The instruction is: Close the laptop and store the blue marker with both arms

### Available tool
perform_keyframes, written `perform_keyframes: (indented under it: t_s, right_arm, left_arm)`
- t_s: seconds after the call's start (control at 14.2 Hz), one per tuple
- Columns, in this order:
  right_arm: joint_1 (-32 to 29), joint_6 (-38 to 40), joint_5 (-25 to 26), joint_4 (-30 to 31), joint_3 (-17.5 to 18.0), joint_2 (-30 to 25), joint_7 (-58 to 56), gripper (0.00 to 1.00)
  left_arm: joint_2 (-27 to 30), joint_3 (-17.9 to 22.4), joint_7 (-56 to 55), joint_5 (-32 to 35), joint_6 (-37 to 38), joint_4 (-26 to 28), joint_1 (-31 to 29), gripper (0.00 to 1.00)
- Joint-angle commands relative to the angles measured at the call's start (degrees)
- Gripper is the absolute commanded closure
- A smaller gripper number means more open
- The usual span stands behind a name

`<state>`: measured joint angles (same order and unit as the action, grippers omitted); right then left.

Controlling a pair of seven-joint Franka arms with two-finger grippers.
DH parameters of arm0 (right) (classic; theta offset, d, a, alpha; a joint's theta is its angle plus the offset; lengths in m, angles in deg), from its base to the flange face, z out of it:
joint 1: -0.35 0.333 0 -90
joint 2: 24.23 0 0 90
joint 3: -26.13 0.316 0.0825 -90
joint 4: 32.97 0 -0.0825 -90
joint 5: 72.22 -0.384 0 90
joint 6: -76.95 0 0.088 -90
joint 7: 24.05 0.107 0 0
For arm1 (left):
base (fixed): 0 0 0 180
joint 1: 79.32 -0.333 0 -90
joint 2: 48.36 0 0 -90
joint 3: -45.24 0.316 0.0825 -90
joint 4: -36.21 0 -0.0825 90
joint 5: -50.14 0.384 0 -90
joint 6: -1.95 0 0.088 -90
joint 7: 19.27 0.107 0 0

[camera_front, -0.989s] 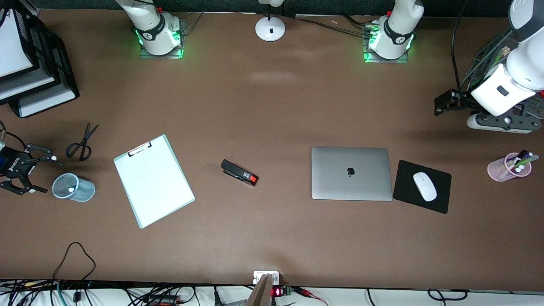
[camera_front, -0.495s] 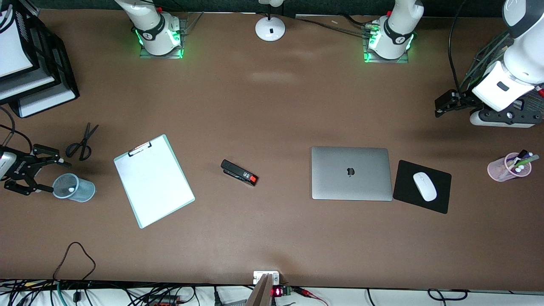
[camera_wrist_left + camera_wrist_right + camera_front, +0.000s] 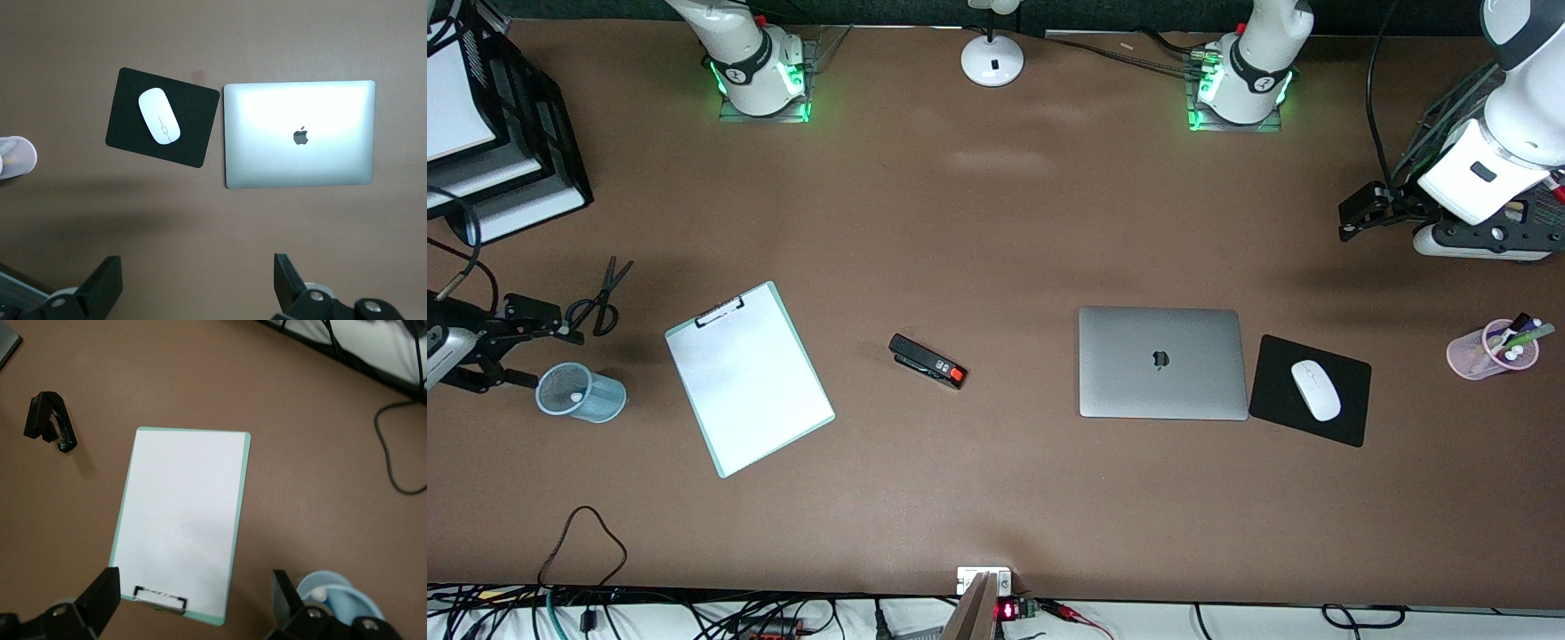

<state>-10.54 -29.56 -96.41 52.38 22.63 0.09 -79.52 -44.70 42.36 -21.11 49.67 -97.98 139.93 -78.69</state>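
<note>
The laptop [image 3: 1160, 363] lies shut, lid up with the dark apple logo, on the table; it also shows in the left wrist view [image 3: 299, 133]. A blue mesh cup [image 3: 591, 394] stands near the right arm's end, and a white-ended thing stands in it [image 3: 319, 593]. I cannot tell if that is the blue marker. My right gripper [image 3: 551, 360] is open and empty beside the cup, and is also seen in its wrist view [image 3: 195, 590]. My left gripper [image 3: 1347, 222] is open and empty over bare table near the left arm's end, also seen in its wrist view [image 3: 197, 283].
A clipboard [image 3: 747, 378] and a black stapler [image 3: 927, 360] lie between cup and laptop, and scissors lie by the cup. A white mouse [image 3: 1315, 389] sits on a black mouse pad [image 3: 1276, 396] beside the laptop. A pink cup of pens [image 3: 1485, 351], black paper trays [image 3: 525, 133] and a lamp base [image 3: 992, 60] stand at the edges.
My right gripper has tilted and swung beside the mesh cup, still open. My left arm has barely moved. The laptop has not moved.
</note>
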Motion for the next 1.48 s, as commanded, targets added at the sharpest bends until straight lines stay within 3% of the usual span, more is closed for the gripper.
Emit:
perform_keyframes:
  t_s: [0.0,0.64,0.85,1.06,1.41]
  right_arm:
    - [2.5,3.2,4.0,0.6,-0.1,-3.1,11.0,0.0]
    - [9.7,11.4,10.7,0.6,0.2,-9.5,38.7,0.0]
    - [12.1,14.7,15.7,0.7,0.3,-12.7,46.2,0.0]
    - [13.3,17.5,21.3,0.8,0.3,-15.5,48.6,0.0]
    - [12.1,17.7,25.6,-2.4,-0.4,-15.9,50.5,0.0]
  left_arm:
    - [0.8,-0.5,1.1,-0.2,-0.3,-0.3,-0.4,0.0]
    - [-0.1,-0.3,1.0,1.4,0.4,-2.3,-0.4,0.0]
    - [-0.1,-0.3,0.6,1.4,0.9,-2.3,-0.5,0.0]
    - [-0.1,-0.2,0.3,1.4,1.4,-2.7,-0.5,0.0]
    - [-0.2,-0.2,0.3,1.4,1.4,-2.7,-0.6,0.0]
